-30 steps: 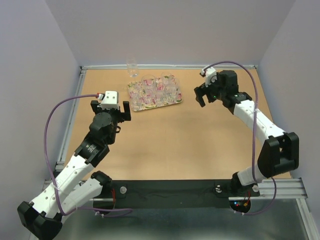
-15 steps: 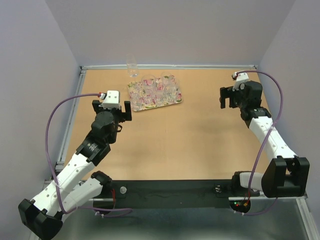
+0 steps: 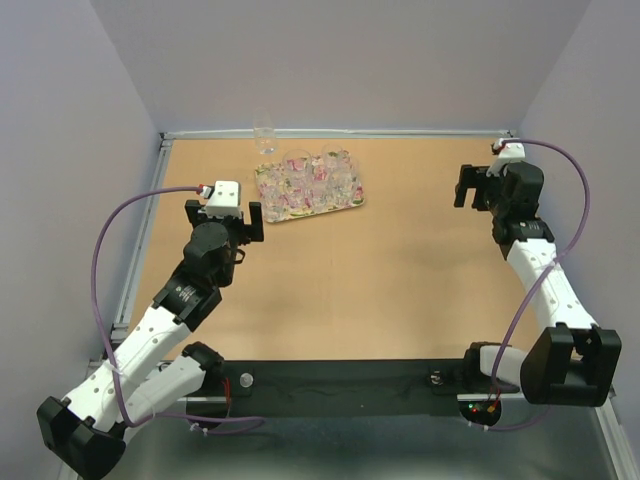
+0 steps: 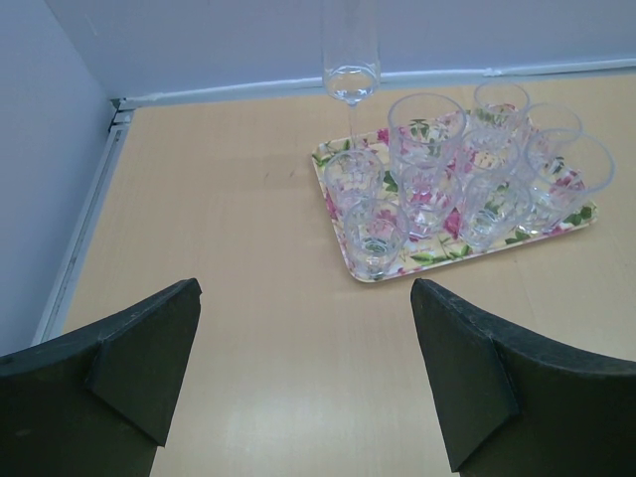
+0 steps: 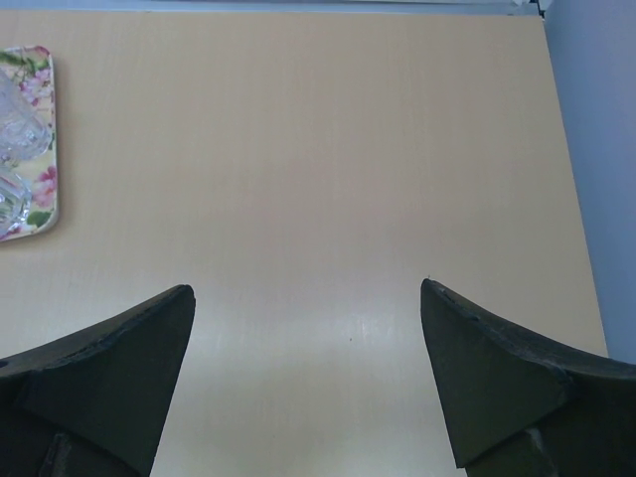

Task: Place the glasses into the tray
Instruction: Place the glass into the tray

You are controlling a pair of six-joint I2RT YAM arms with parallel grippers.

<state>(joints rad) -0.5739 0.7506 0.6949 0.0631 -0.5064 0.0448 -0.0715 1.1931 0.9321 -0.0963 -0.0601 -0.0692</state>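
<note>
Well apart, left hand [image 3: 224,218] and right hand [image 3: 476,190] hover, jaws spread

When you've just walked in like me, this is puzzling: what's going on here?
Two robot arms are hovering over a table with a flowered tray. Several glasses stand on it; one tall stemmed glass stands on the table just behind. The left gripper hovers facing the tray, the right gripper off to the side; both are open and empty.

no readable text, no labels, no brands, no numbers anywhere
</note>
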